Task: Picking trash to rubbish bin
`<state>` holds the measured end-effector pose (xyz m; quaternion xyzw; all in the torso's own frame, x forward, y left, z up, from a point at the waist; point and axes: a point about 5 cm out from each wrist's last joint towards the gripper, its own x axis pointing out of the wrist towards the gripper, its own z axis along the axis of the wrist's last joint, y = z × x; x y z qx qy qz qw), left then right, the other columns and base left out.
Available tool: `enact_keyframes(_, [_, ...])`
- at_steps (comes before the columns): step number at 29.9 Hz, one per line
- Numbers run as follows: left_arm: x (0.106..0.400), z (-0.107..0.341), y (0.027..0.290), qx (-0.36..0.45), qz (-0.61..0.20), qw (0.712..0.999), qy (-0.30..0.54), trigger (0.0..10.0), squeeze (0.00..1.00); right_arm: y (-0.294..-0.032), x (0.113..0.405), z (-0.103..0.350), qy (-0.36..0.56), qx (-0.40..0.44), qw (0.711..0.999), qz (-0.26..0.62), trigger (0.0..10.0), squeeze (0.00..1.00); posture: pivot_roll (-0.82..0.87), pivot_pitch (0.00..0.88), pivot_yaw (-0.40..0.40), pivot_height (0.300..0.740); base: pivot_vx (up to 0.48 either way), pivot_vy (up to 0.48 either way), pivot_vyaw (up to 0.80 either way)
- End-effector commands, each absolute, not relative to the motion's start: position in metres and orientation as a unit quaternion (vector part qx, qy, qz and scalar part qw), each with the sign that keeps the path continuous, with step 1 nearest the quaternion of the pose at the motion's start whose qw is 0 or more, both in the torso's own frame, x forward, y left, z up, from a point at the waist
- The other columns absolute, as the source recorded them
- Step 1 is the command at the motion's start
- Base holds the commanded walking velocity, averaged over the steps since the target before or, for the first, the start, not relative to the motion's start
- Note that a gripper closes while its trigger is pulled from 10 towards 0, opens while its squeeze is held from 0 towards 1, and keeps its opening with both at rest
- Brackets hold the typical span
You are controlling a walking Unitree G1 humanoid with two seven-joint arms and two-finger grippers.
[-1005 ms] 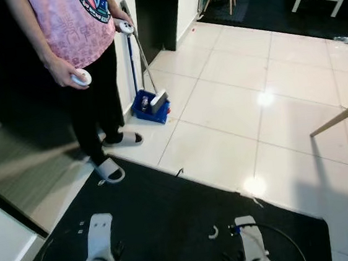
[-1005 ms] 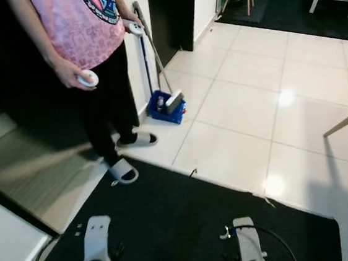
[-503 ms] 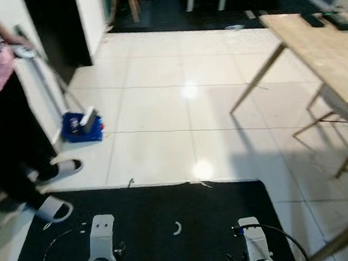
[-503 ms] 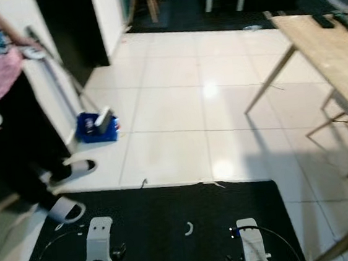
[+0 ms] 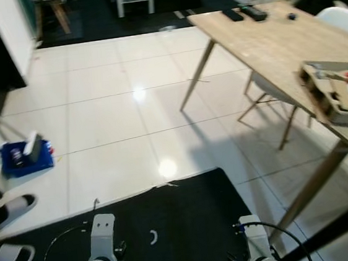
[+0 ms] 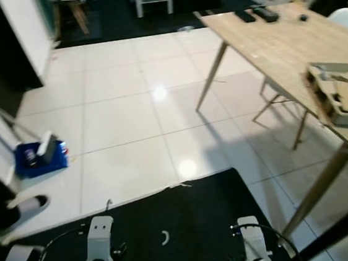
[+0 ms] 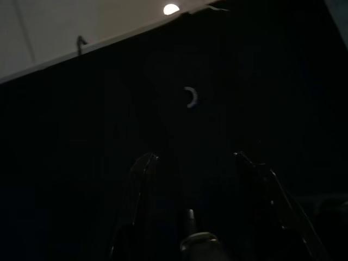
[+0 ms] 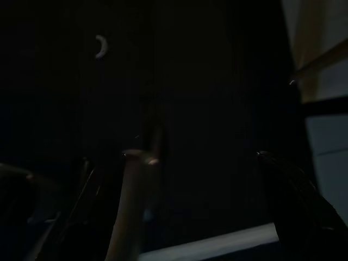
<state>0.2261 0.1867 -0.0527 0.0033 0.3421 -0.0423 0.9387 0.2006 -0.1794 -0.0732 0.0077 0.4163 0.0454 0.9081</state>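
Down at the near edge of the left eye view, both silver arms hang low over a black mat (image 5: 190, 222), the left arm (image 5: 101, 250) and right arm (image 5: 256, 252) idle because the robot appears to be walking or turning to search, with nothing yet to reach for. A small white curved scrap (image 5: 153, 236) lies on the mat between the arms, the likeliest piece of trash for the task, though too small to identify. Farther off on the left, a blue dustpan-like tray (image 5: 24, 157) sits on the white tiled floor (image 5: 110, 112) against the wall, and a person's slippered foot (image 5: 11, 209) stands at the mat's left edge. A wooden table (image 5: 277, 45) runs along the right, carrying a cardboard box (image 5: 335, 92) near its close end and dark remotes (image 5: 246, 14) at the far end. No rubbish bin can be made out. From the right eye view the same layout repeats, the scrap (image 6: 165, 237) again lying midway between the arms. Looking along the left wrist view, very dark, the left gripper (image 7: 196, 163) hangs above the mat with its two fingers apart and nothing between them, the scrap (image 7: 190, 97) ahead of them. Along the right wrist view, also dark, the right gripper (image 8: 185, 163) likewise shows fingers spread and holding nothing, the scrap (image 8: 100, 47) well off to one side.
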Motion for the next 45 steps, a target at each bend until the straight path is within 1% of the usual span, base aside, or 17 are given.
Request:
enact_keyframes(1, [0.2214, -0.0562, 0.1858, 0.005, -0.045, 0.935, 0.352, 10.0, 0.00, -0.1827, 0.1942, -0.0767, 0.429, 0.007, 0.902, 0.039, 10.0, 0.00, 0.11, 0.089, -0.017, 0.740, 0.000, 0.000, -0.80])
enact_keyframes(45, [0.2214, -0.0556, 0.1862, 0.010, -0.048, 0.937, 0.347, 10.0, 0.00, -0.1841, 0.1918, -0.0780, 0.435, 0.005, 0.900, 0.036, 10.0, 0.00, 0.11, 0.097, -0.017, 0.740, 0.000, 0.000, -0.80])
